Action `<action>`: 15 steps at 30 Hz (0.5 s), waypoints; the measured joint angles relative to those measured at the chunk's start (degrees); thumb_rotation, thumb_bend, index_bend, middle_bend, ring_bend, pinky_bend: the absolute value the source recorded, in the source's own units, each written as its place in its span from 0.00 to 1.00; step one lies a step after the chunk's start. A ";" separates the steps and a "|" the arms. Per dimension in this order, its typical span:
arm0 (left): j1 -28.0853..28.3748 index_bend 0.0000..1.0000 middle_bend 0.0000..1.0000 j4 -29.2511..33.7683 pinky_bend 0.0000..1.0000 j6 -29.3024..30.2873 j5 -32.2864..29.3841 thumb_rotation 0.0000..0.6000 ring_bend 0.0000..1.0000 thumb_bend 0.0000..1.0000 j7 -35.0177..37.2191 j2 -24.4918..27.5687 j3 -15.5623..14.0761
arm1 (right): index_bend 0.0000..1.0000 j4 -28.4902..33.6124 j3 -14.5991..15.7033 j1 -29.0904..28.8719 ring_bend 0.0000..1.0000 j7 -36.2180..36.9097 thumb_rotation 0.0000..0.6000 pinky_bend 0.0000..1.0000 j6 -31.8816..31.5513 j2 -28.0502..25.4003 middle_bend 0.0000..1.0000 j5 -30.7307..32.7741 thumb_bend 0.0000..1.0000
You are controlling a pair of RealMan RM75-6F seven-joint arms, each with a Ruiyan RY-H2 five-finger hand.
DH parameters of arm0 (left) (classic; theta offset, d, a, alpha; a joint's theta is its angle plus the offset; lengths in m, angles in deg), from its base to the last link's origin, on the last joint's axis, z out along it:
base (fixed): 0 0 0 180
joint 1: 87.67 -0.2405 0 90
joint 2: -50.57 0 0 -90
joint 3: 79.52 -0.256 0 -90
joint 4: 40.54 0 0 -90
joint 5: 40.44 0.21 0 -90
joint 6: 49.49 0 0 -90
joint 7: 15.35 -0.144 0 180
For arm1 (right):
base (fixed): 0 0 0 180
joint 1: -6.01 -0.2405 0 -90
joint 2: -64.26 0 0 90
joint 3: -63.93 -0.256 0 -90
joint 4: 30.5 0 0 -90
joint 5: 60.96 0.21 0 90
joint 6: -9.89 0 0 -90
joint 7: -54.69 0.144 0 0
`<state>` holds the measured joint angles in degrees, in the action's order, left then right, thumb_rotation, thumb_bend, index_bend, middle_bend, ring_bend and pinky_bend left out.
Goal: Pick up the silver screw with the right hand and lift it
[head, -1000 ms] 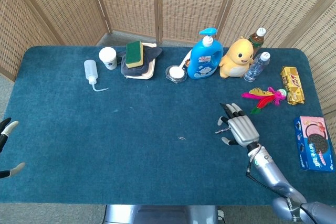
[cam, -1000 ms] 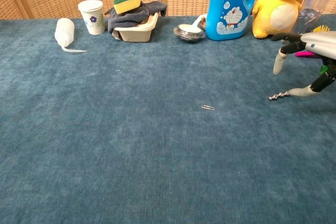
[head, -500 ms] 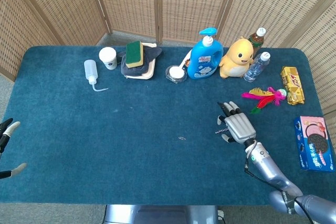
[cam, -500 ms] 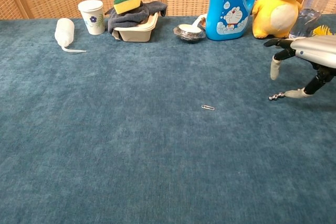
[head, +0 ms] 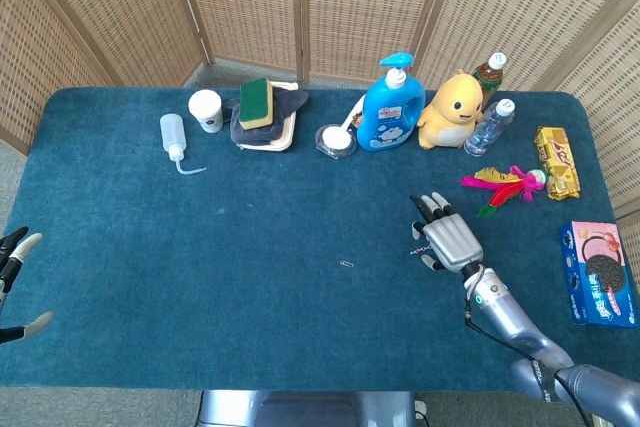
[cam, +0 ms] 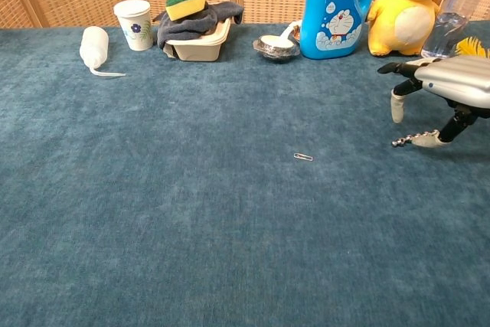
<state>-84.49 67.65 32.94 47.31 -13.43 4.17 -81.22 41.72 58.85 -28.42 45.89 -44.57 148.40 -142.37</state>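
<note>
The silver screw (cam: pixel 403 142) lies flat on the blue table cloth at the right, also visible as a small glint, the screw (head: pixel 418 248), in the head view. My right hand (cam: pixel 446 84) hovers palm down just over it, fingers spread; the thumb tip (cam: pixel 428 140) touches the screw's right end, and a fingertip (cam: pixel 396 108) hangs above its left end without reaching it. From the head view the right hand (head: pixel 447 239) covers the spot beside the screw. My left hand (head: pixel 14 282) shows only at the far left edge, fingers apart and holding nothing.
A paperclip (cam: pixel 303 157) lies mid-table. Along the back stand a squeeze bottle (head: pixel 173 135), paper cup (head: pixel 206 110), sponge on a cloth and tray (head: pixel 256 103), small bowl (head: pixel 336 139), blue detergent bottle (head: pixel 387 107), yellow toy (head: pixel 451 111) and water bottles. Feather toy (head: pixel 503 183) and snack packs (head: pixel 600 272) sit right.
My right hand has slid a little left and further across the table, with its fingers dipping lower over the screw. The screw has stayed in place on the cloth.
</note>
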 measured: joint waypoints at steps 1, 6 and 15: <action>0.00 0.00 0.00 -0.03 0.00 -0.01 -0.07 1.00 0.00 0.27 0.03 0.00 0.02 | 0.46 -0.32 0.07 -0.14 0.00 -0.19 1.00 0.03 0.06 0.12 0.00 -0.08 0.29; 0.06 0.00 0.00 -0.07 0.00 -0.17 -0.18 1.00 0.00 0.27 -0.03 -0.03 0.05 | 0.48 -0.74 0.24 -0.43 0.00 -0.72 1.00 0.03 0.16 0.42 0.00 -0.08 0.29; -0.11 0.00 0.00 -0.08 0.00 0.11 -0.10 1.00 0.00 0.27 0.31 0.10 0.03 | 0.48 -0.87 0.53 -0.70 0.00 -1.24 1.00 0.03 0.78 1.04 0.00 0.44 0.29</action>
<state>-84.61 67.56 33.05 47.21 -13.12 4.27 -81.19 40.85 59.39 -29.12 44.65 -43.79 149.44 -141.93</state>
